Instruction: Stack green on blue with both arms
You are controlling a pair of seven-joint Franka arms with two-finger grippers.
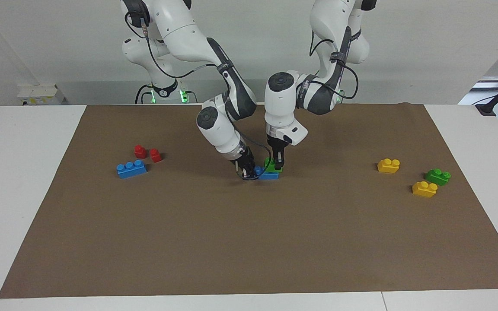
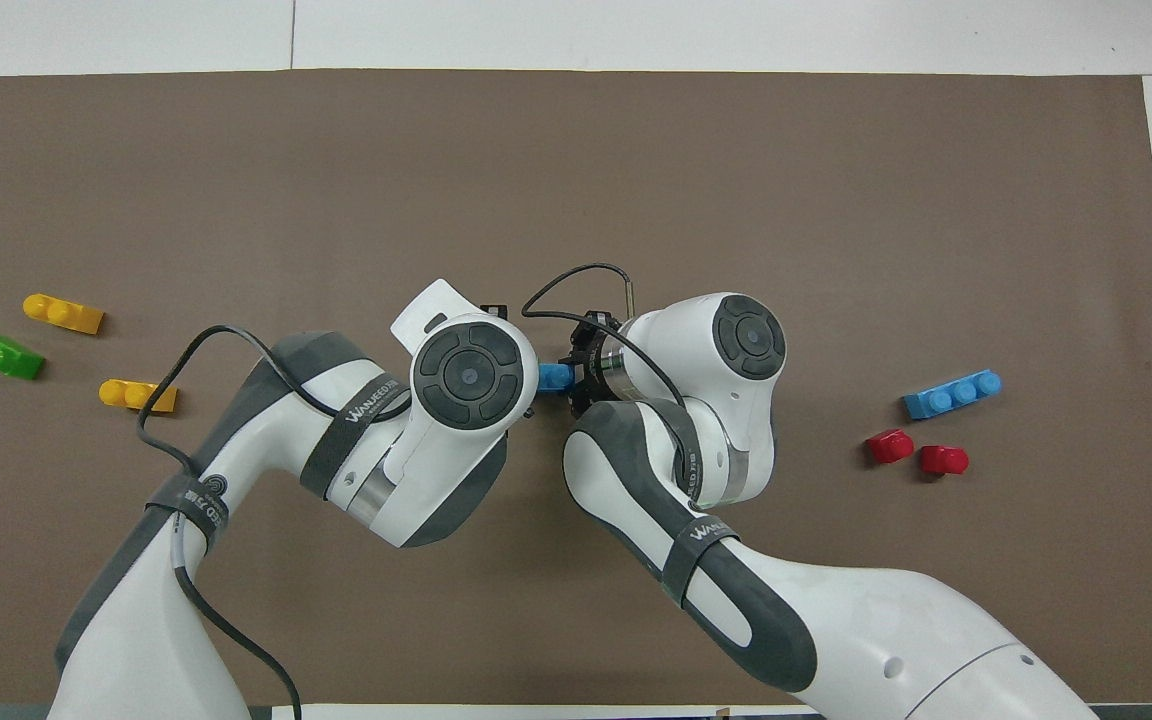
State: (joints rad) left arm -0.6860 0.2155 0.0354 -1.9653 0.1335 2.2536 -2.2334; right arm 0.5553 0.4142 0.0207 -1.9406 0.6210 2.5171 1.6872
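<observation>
Lighting's bright and even, seems to come from above. Shadows are soft and short, just small dark patches on the mat (image 1: 249, 242) under the arms and bricks. Slight sheen on the white arm shells, no harsh glare. Both views look sharp, no motion blur.
</observation>
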